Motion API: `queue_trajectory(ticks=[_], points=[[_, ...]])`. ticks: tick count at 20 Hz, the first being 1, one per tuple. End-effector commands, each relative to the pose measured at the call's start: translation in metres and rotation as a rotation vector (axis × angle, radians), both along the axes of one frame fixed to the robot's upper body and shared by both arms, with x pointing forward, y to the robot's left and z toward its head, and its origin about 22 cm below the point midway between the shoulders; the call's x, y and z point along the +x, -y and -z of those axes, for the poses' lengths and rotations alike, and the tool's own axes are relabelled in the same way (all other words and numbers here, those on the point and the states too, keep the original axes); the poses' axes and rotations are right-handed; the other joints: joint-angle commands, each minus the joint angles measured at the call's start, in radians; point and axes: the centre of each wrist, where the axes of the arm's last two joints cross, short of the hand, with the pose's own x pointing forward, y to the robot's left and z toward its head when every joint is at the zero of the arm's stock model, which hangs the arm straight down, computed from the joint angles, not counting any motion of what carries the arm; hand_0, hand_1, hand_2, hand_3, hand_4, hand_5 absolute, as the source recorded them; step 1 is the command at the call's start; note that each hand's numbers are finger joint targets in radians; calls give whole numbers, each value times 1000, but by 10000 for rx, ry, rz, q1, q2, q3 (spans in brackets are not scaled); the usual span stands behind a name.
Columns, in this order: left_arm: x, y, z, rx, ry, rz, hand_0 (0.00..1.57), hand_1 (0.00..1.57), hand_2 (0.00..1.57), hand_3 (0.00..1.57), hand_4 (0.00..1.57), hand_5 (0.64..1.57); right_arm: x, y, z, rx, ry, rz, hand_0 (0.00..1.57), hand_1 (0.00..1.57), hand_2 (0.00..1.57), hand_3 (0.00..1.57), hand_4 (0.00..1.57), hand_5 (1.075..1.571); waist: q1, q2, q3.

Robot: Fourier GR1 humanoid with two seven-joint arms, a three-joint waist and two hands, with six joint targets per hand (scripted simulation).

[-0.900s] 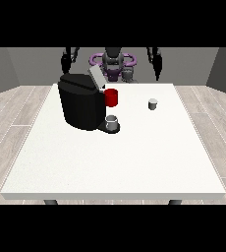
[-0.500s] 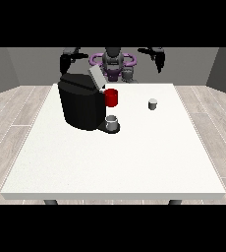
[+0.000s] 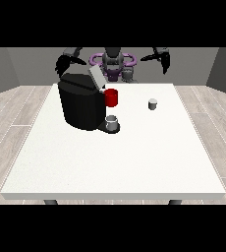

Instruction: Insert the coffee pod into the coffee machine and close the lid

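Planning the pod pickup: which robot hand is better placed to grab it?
Left, probably: that robot hand, at the view's right, is raised on the coffee pod's side; the other robot hand is behind the coffee machine.

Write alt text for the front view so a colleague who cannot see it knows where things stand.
A black boxy coffee machine with its grey lid raised stands on the large white table, a small grey cup on its drip tray. A small grey cylindrical coffee pod sits apart, toward the view's right. Both black robot hands hang raised at the far edge, holding nothing.

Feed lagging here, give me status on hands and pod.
Both hands raised, off the table, holding nothing. Pod on table, untouched. Machine lid open. Nothing in the way.
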Motion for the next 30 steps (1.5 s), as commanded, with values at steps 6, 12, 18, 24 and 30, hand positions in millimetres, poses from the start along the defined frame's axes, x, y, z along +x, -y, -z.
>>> queue_trajectory(ticks=[6,12,18,24,30], points=[[43,-45,-14,905,-781,-358,0,0,0,0,0,1571,20,-6,-26,192,718,-662,0,0,0,0,192,1571,-819,870,-4],[55,-59,-2,1570,-2121,-912,0,0,0,0,0,1571,13,-29,-20,202,152,-1128,0,0,0,0,259,1571,-1165,872,-5],[85,-48,-3,2140,-1686,-927,0,0,0,0,0,1571,47,-50,-37,-68,878,-788,0,0,0,0,397,1571,-966,1979,-6],[88,-45,12,3039,-2513,-263,0,0,0,0,0,1571,54,-38,-26,-152,193,-441,0,0,0,0,407,1571,-706,1660,-2],[95,-54,19,3911,-2508,-372,105,105,502,0,0,1571,58,-35,-19,-370,111,-422,0,0,0,0,410,1571,-795,1815,-4]])
